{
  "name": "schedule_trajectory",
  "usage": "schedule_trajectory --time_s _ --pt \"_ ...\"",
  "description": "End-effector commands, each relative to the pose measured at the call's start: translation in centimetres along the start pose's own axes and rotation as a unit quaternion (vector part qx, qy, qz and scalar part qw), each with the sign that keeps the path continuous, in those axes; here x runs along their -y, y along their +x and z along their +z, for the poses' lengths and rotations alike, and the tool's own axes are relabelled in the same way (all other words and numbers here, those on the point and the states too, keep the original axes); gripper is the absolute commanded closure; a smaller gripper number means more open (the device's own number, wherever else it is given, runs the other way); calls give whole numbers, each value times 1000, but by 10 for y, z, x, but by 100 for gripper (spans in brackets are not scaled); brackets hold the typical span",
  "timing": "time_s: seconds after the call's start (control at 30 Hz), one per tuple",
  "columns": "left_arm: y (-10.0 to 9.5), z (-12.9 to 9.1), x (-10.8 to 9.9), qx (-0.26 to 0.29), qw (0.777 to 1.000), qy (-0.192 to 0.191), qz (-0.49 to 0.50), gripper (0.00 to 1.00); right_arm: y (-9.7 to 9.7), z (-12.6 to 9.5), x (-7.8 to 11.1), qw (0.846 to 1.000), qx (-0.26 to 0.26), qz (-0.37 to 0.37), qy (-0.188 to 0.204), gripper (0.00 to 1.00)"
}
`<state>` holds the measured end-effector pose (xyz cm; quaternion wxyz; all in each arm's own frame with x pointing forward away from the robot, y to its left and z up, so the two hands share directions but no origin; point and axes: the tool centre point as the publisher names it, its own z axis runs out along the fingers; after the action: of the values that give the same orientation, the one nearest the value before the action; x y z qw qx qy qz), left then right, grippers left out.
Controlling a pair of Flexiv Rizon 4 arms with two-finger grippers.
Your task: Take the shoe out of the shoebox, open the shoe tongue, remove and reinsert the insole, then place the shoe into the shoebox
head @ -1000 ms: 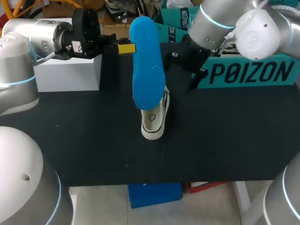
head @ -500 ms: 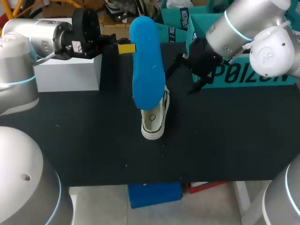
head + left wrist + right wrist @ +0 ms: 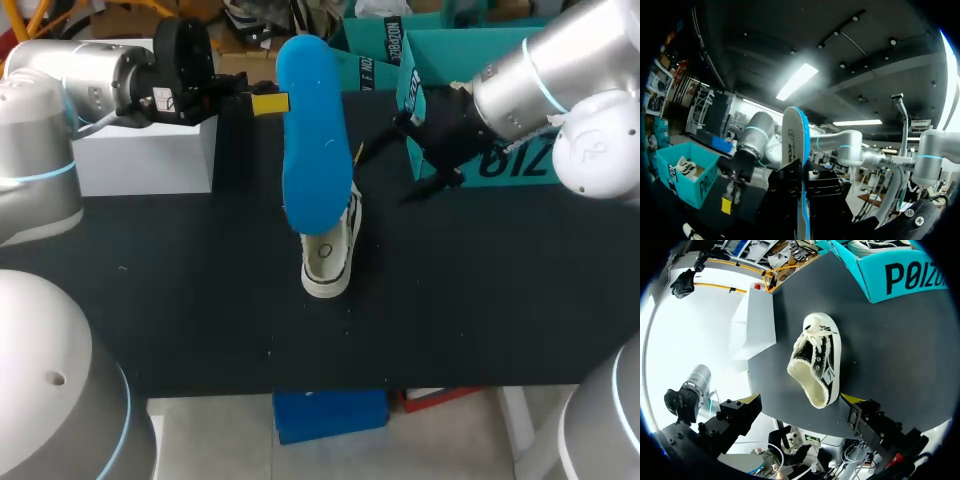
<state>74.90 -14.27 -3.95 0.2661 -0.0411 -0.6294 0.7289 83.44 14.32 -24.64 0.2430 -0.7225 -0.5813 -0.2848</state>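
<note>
- Blue insole (image 3: 312,140) is held high over the desk (image 3: 180,300), gripped at one edge only. A slip or twist in so thin a hold is judged the chief risk, as the insole would then drop beside the shoe rather than into it.
- White-and-black shoe (image 3: 328,250) lies loose on the desk beneath the insole, steadied by nothing. If the insole is pressed in, the shoe could be pushed along or tipped over.
- Laces and tongue crowd the shoe's opening, so the insole's front end could catch there and fold. This is a judgement, not something seen.
- Left pincer (image 3: 801,187) is clenched on the insole. In the left wrist view the insole is seen edge-on between the two fingers, touched from both sides.
- Right pincer (image 3: 801,400) is spread wide and grasps nothing. In its own wrist view the shoe is seen ahead of it, apart from both yellow tips.
- Teal shoebox (image 3: 520,110) stands at the desk's far right, with the right arm just beside it and well apart from the shoe. A second shoe (image 3: 875,246) is seen inside it.
</note>
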Motion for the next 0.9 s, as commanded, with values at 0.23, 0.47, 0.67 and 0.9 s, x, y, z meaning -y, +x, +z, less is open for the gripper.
schedule_trajectory --time_s 0.23,0.47,0.67,0.9 --pt "1 1 0 3 1000 -1 0 100 2 -23 5 982 -185 0 -31 0" --pt "1 1 0 3 1000 -1 0 100 13 -16 -1 971 -239 0 -22 0" --pt "1 1 0 3 1000 -1 0 100 23 -11 -6 961 -276 -4 -20 0" --pt "1 1 0 3 1000 -1 0 100 26 -9 -8 953 -301 -4 -23 0"
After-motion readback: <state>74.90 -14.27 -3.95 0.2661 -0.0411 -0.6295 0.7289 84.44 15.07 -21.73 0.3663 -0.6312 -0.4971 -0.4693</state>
